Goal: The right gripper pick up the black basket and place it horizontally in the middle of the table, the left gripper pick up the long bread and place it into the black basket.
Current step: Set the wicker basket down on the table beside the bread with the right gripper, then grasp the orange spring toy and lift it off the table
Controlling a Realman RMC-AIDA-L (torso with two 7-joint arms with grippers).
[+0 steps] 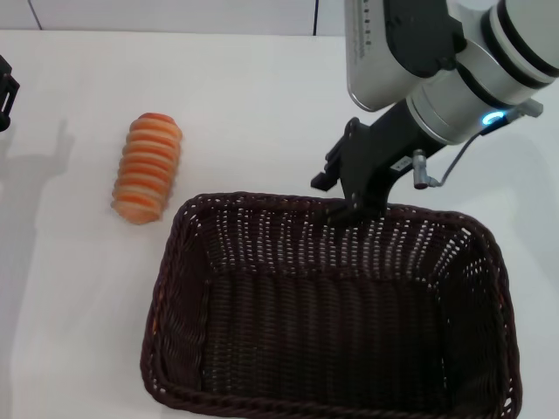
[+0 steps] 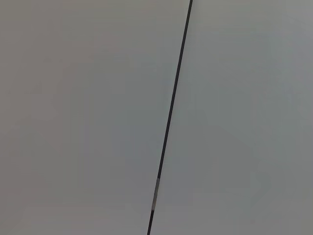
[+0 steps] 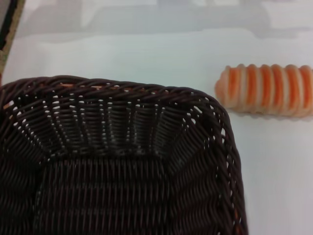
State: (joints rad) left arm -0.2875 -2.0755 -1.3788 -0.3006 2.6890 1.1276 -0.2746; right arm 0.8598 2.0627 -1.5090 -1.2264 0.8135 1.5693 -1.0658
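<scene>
The black basket (image 1: 332, 314) lies lengthwise across the front middle of the white table (image 1: 253, 113). My right gripper (image 1: 354, 202) is down at the middle of the basket's far rim, touching it. The right wrist view looks into one corner of the basket (image 3: 112, 161). The long bread (image 1: 148, 168) lies on the table just beyond the basket's far left corner, apart from it; it also shows in the right wrist view (image 3: 266, 90). Only a black bit of my left gripper (image 1: 5, 92) shows at the table's far left edge, well clear of the bread.
The left wrist view shows only a plain grey surface with a thin dark seam (image 2: 168, 122). A wall runs along the back of the table (image 1: 175, 13). Bare table lies left of the basket and behind the bread.
</scene>
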